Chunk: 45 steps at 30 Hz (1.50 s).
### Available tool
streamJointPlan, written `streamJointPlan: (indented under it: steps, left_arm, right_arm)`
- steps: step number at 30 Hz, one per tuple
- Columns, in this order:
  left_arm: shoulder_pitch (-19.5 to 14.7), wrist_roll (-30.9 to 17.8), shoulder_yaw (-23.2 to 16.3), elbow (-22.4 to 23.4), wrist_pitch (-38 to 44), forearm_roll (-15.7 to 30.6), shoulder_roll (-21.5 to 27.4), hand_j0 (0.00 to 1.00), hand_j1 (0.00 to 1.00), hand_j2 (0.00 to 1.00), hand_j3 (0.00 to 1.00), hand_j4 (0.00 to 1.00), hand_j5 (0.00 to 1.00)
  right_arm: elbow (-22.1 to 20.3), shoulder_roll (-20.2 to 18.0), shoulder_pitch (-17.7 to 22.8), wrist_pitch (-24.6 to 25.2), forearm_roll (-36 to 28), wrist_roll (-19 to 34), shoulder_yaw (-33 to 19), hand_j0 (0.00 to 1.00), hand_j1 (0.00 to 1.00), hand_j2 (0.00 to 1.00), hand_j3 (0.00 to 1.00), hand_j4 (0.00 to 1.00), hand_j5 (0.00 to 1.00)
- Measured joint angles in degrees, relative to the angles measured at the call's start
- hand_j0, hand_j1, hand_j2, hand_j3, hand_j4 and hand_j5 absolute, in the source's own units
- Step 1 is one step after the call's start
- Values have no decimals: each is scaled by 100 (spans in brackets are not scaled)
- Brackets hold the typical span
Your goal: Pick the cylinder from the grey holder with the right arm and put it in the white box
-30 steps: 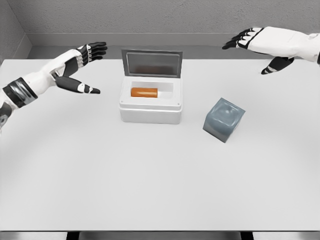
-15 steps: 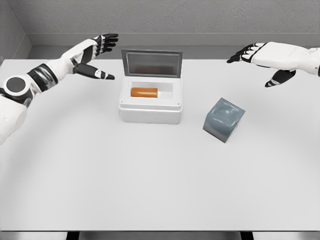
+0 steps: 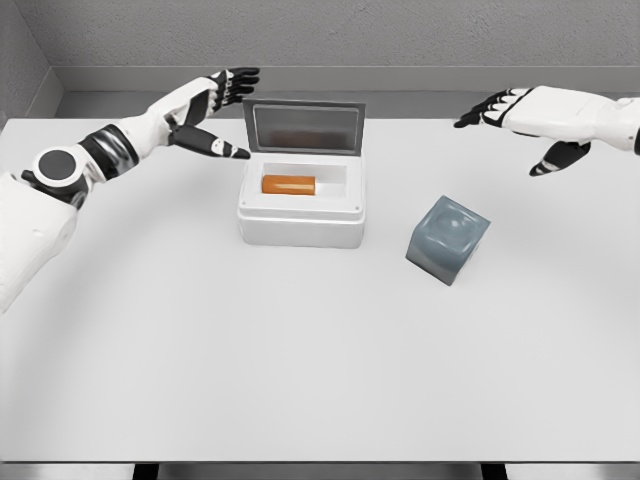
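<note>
White counter (image 3: 300, 370) under a grey wall: the orange cylinder (image 3: 289, 184) is lying inside the white box (image 3: 300, 222), both robot hands hovering empty.

Nearest, the grey holder (image 3: 447, 238) is sitting tilted right of the box. The cylinder is lying on its side, well apart from the right robot hand (image 3: 525, 118), whose fingers are spreading wide. The left robot hand (image 3: 213, 110) is hanging open just beside the raised lid (image 3: 304, 125). The right forearm is running off the frame edge.
</note>
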Motion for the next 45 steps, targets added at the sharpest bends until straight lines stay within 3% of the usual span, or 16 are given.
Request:
streamJointPlan:
  steps: [10, 19, 45]
  left_arm:
    - [9, -550, 138, -177, -97, 80, 75, 100, 100, 100, 100, 100, 100]
    - [9, -583, 237, -186, -216, 421, 232, 100, 100, 100, 100, 100, 100]
    - [167, -585, 193, -357, -217, 395, 170, 100, 100, 100, 100, 100, 100]
  right_arm:
    - [66, 59, -27, 0, 15, 0, 106, 100, 100, 100, 100, 100, 100]
    - [66, 64, -35, 0, 15, 0, 166, 100, 100, 100, 100, 100, 100]
    - [60, 36, -18, 0, 15, 0, 176, 100, 100, 100, 100, 100, 100]
